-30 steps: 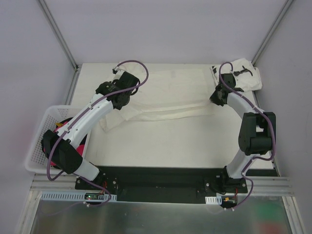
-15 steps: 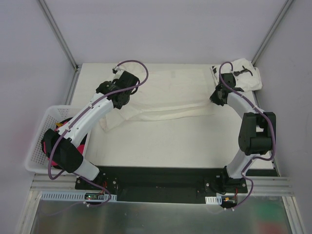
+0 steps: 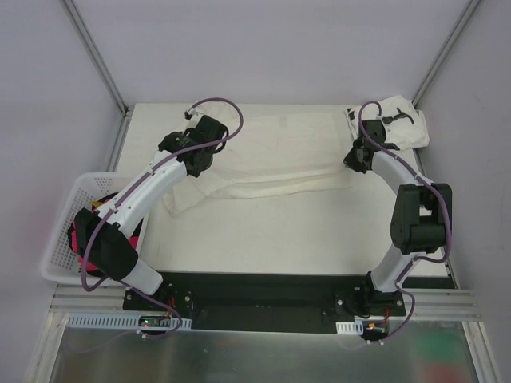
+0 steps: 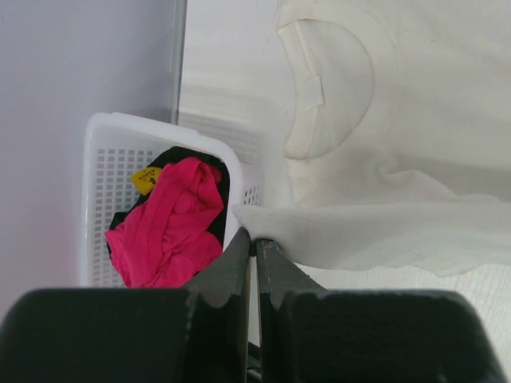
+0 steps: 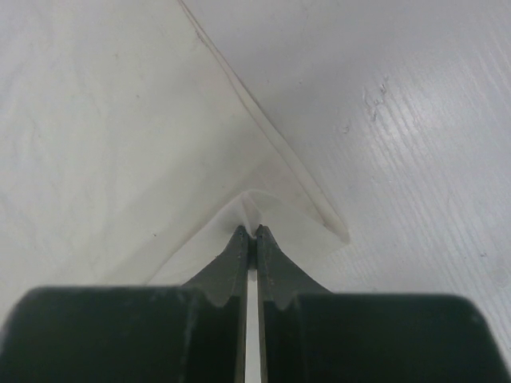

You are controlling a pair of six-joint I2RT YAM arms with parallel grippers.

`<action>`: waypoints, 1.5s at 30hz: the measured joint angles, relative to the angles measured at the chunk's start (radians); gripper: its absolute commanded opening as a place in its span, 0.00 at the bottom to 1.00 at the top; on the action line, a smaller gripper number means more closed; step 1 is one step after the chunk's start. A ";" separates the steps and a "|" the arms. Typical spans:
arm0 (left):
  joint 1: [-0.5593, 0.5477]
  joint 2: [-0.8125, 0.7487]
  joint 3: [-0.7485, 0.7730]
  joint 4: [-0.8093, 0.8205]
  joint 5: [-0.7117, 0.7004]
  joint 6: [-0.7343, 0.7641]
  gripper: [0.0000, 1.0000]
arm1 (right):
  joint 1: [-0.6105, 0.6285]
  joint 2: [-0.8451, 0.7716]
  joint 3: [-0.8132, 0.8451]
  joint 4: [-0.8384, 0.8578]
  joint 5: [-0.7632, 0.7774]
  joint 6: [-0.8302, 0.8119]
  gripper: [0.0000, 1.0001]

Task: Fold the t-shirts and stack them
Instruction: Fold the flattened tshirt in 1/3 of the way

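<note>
I see left gripper [image 4: 254,236] and right gripper [image 5: 249,233] both pinched on cream t-shirt [image 3: 279,152] edges, upper centre of top view

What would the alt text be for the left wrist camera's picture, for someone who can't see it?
The left gripper is pinched shut on an edge of a cream-white t-shirt, which lies spread over the white table beyond. To the left stands a white plastic basket holding a crumpled pink cloth.

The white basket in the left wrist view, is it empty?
No, the white basket holds a crumpled pink garment.
</note>
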 measured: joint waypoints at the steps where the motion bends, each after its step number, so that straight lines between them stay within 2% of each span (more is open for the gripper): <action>1: 0.002 0.001 0.000 0.003 0.001 0.002 0.00 | 0.000 0.000 0.000 0.000 0.000 0.000 0.01; 45: 0.075 0.114 0.033 0.043 0.016 0.026 0.00 | 0.000 0.157 0.166 -0.052 -0.006 -0.011 0.01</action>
